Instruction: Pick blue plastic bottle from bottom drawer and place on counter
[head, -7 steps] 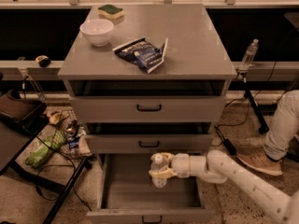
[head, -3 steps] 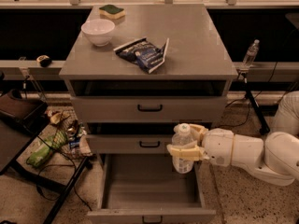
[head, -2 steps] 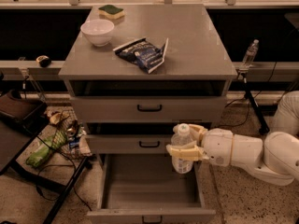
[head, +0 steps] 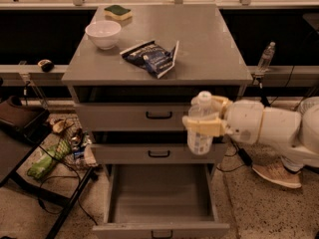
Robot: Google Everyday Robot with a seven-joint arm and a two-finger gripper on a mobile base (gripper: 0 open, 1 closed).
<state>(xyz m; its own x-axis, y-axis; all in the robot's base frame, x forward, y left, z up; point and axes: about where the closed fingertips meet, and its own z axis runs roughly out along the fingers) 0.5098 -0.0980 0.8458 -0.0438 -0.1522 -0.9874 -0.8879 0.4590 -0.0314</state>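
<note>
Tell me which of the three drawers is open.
The bottom drawer, pulled out with its inside showing; the top drawer and middle drawer are shut. The tool holds the blue plastic bottle in front of them.

Speckled floor [head: 249,203]; light dim and warm. A pale ledge [head: 30,68] runs along a dark wall recess. Black stand [head: 20,156] at left, green bag [head: 46,162] beside it. The gripper [head: 202,126] clasps the blue plastic bottle [head: 199,144] before the cabinet [head: 109,117].
</note>
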